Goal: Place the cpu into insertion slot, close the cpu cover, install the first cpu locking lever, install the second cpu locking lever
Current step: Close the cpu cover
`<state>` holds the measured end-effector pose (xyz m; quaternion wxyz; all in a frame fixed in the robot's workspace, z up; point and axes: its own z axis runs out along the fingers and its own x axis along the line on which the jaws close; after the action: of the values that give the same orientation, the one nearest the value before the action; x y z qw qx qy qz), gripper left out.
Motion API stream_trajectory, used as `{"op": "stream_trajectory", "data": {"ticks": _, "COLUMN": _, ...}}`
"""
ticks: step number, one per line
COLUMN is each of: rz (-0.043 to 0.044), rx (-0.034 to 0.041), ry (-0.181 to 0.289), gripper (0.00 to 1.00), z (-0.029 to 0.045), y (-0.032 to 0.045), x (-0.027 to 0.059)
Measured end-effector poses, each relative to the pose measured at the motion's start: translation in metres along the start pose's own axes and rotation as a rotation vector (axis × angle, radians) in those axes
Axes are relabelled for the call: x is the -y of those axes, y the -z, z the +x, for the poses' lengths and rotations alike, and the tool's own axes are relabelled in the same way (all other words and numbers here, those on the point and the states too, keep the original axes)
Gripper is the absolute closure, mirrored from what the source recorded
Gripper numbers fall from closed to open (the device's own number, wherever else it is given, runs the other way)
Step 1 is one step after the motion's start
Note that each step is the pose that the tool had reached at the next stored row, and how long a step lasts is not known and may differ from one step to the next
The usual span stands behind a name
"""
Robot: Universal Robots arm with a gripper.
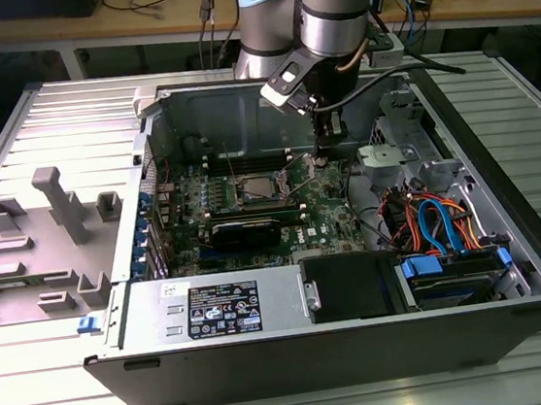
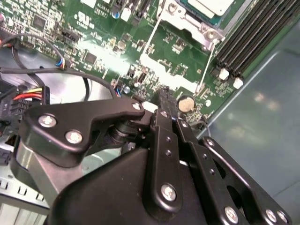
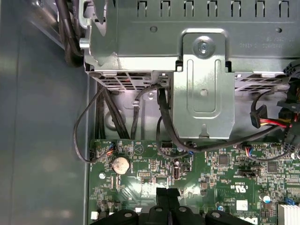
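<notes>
The cpu (image 1: 254, 189) lies with its silver-grey top up in the insertion slot (image 1: 235, 203) on the green board, and its edge shows in the second wrist view (image 2: 210, 5). The silvery cpu cover (image 2: 186, 19) frames it. Two thin wire locking levers (image 2: 151, 37) (image 2: 206, 65) run out from the socket's corners towards my gripper. My gripper (image 1: 326, 153) hangs just beside the socket on the exterior view's right, low over the board. Its black fingers (image 3: 162, 196) are shut together with nothing seen between them; the tip (image 2: 164, 96) is near a round coin battery (image 2: 186, 102).
Black memory slots (image 2: 243, 37) run alongside the socket. A silver drive cage (image 3: 204, 79) and bundled cables (image 1: 438, 218) fill the case on the exterior view's right. A long black card (image 1: 246, 231) and the power supply (image 1: 219, 306) sit nearer the front. Case walls enclose everything.
</notes>
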<state>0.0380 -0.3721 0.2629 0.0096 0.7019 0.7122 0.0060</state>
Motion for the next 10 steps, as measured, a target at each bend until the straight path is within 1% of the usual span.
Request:
{"op": "stream_trajectory", "data": {"ticks": 2, "rz": 0.0014, "rx": -0.0002, "ry": 0.000, "gripper": 0.89, "z": 0.0002, "y": -0.0036, "x": -0.0013}}
{"op": "stream_trajectory", "data": {"ticks": 3, "rz": 0.0041, "rx": -0.0001, "ry": 0.000, "gripper": 0.89, "z": 0.0010, "y": -0.0051, "x": -0.0045}}
{"op": "stream_trajectory", "data": {"ticks": 4, "rz": 0.0054, "rx": -0.0001, "ry": 0.000, "gripper": 0.89, "z": 0.0024, "y": -0.0059, "x": -0.0053}}
{"op": "stream_trajectory", "data": {"ticks": 7, "rz": 0.0060, "rx": 0.0000, "ry": 0.000, "gripper": 0.89, "z": 0.0030, "y": -0.0098, "x": -0.0053}}
{"op": "stream_trajectory", "data": {"ticks": 8, "rz": 0.0071, "rx": -0.0002, "ry": 0.000, "gripper": 0.89, "z": 0.0030, "y": -0.0133, "x": -0.0052}}
{"op": "stream_trajectory", "data": {"ticks": 9, "rz": 0.0101, "rx": -0.0001, "ry": 0.001, "gripper": 0.89, "z": 0.0030, "y": -0.0175, "x": -0.0051}}
{"op": "stream_trajectory", "data": {"ticks": 10, "rz": 0.0143, "rx": -0.0004, "ry": 0.002, "gripper": 0.89, "z": 0.0031, "y": -0.0202, "x": -0.0045}}
